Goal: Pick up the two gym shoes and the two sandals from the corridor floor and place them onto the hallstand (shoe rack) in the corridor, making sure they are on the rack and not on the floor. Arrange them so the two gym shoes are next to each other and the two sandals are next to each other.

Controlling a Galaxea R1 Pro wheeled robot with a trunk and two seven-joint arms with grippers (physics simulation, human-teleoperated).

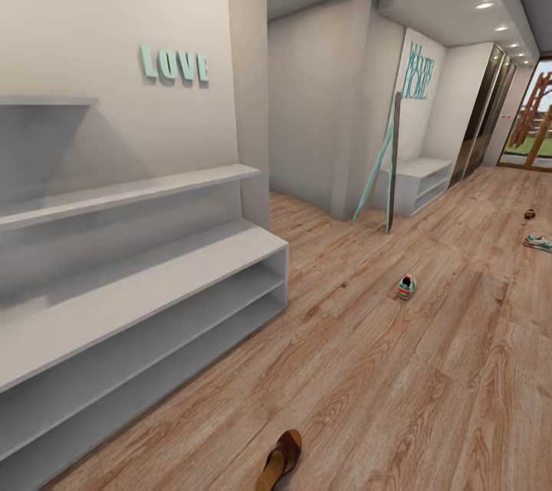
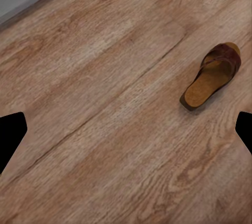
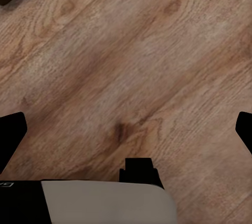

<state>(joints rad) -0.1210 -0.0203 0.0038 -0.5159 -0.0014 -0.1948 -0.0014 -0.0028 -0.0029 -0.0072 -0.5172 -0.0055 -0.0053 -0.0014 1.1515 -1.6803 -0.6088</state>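
the left gripper (image 2: 126, 129) is hanging wide open and empty over the floor (image 2: 94, 77), the near sandal (image 2: 213, 75) lying lengthwise just ahead of it.

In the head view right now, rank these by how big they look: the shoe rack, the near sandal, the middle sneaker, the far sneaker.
1. Shoe rack
2. Near sandal, partly cut off, close to the camera
3. Middle sneaker and far sneaker look about alike; distance makes that unsure.

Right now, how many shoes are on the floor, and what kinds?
Sandals: 2, one close by and one far off
Gym shoes: 2, one mid-floor and one farther right
Total: 4
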